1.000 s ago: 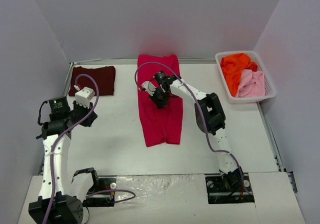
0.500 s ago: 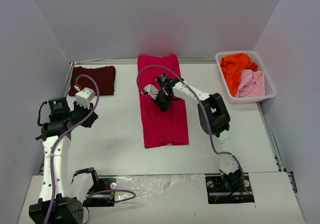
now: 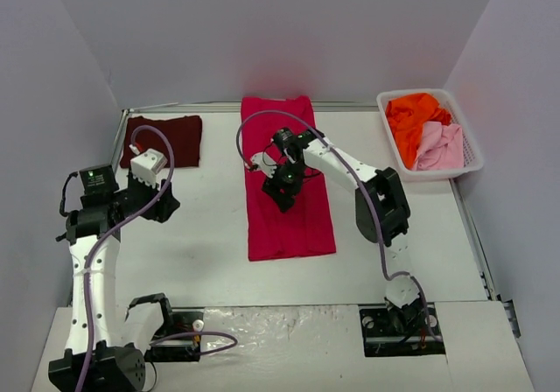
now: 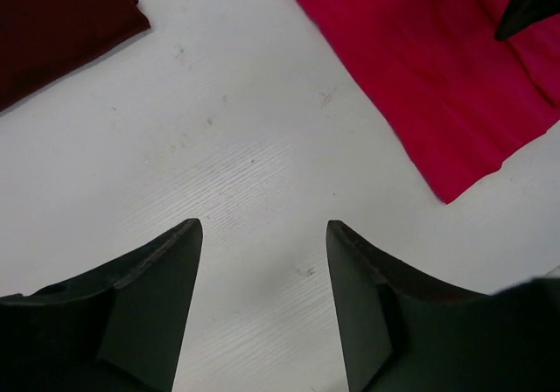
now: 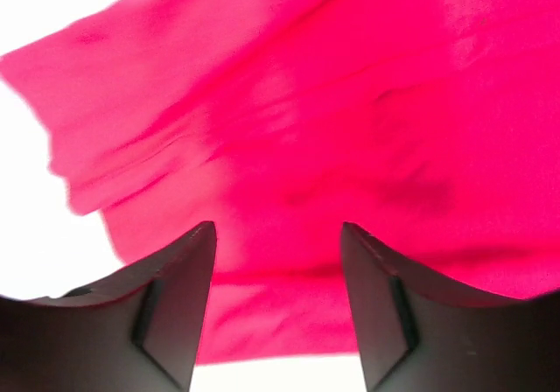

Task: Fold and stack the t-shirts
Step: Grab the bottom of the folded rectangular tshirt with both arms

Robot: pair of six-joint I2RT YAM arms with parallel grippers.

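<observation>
White surface (image 3: pixel 201 252) lies bare just ahead of the two arm bases. A little farther in, on the left side, the left fingers (image 4: pixel 149 304) hang over that bare surface, spread wide with nothing between them; their wrist view shows only scuffed white board between the two black tips.

Near the middle lies the crimson-red t-shirt (image 3: pixel 293 230), folded lengthwise into a long narrow strip. Its near hem lies at mid-surface and slants a little, and its far end reaches the back edge by the wall. One near corner of it shows at the upper right of the left wrist view.

The right arm reaches from its base across to this strip, and the right fingers (image 5: pixel 171 296) sit over its middle, toward its left edge. They are parted, not clamped on anything. In their wrist view rumpled crimson cloth fills the gap between them. Whether the tips touch the cloth cannot be told.

Farther back, in the far left corner, the dark maroon t-shirt (image 3: pixel 166 138) lies folded into a flat rectangle, well apart from the crimson one.

At the far right, beside the side wall, stands a white mesh basket (image 3: pixel 442 175). A crumpled orange t-shirt (image 3: pixel 413 116) fills its far half and a pale pink t-shirt (image 3: pixel 440 145) its near half, the two touching.
</observation>
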